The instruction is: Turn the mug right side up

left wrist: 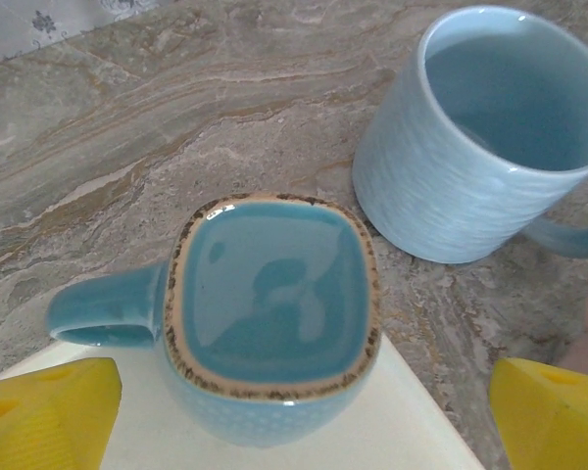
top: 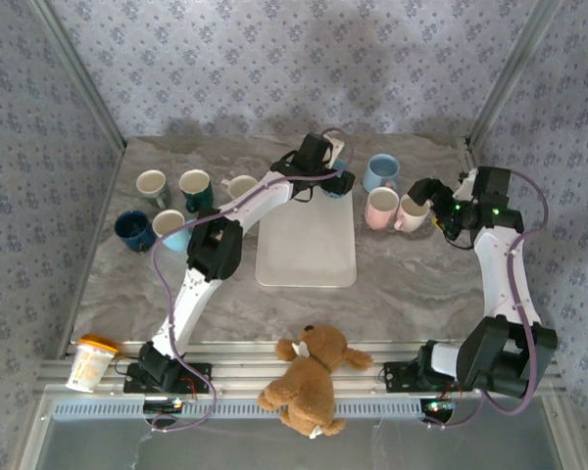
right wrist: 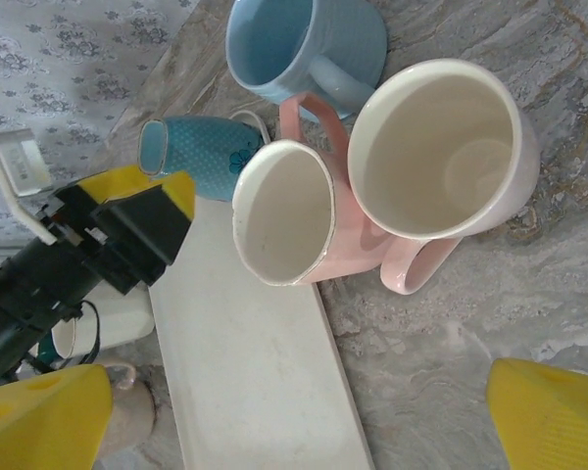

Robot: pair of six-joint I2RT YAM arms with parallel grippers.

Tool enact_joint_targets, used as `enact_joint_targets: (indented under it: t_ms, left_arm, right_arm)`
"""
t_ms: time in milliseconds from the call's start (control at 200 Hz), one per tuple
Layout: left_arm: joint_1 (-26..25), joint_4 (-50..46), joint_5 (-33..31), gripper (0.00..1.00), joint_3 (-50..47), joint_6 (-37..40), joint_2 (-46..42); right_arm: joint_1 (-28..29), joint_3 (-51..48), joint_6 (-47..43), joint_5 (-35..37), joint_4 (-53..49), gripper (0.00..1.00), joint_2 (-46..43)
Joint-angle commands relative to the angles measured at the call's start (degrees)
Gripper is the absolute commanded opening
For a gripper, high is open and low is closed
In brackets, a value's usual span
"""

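Mug [left wrist: 272, 294]: stood inverted on the tray [top: 307, 250], at its 12 o'clock edge.
Left tool [left wrist: 299, 416]: fingers apart, poised above the mug.
Right tool [right wrist: 299, 421]: fingers apart, empty.

The upside-down teal square ceramic mug [left wrist: 274, 294] hides its mouth underneath. The pale blue ribbed mug [left wrist: 451, 166] has its handle cut off by the right edge. From above, the left gripper [top: 337, 182] covers most of the teal mug.

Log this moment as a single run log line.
phase: pre-grasp | teal mug: upside down on tray corner | left gripper: open, flanking mug | right gripper: open, near pink mugs
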Motion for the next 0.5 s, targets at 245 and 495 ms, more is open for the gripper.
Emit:
enact_joint_targets:
  t_ms: [245,495]
  left_arm:
    - [-0.03,0.64,0.06,0.87,6.09,2.4,5.69]
    - [0.06,1.66,2.67,0.74,9.48,2.04,8.51]
  right_arm:
    - [1.79,3.57,-0.06,2.44,-4.69,1.0,0.06]
    - [3.26,4.54,-3.36,4.64,-6.45,1.0,0.03]
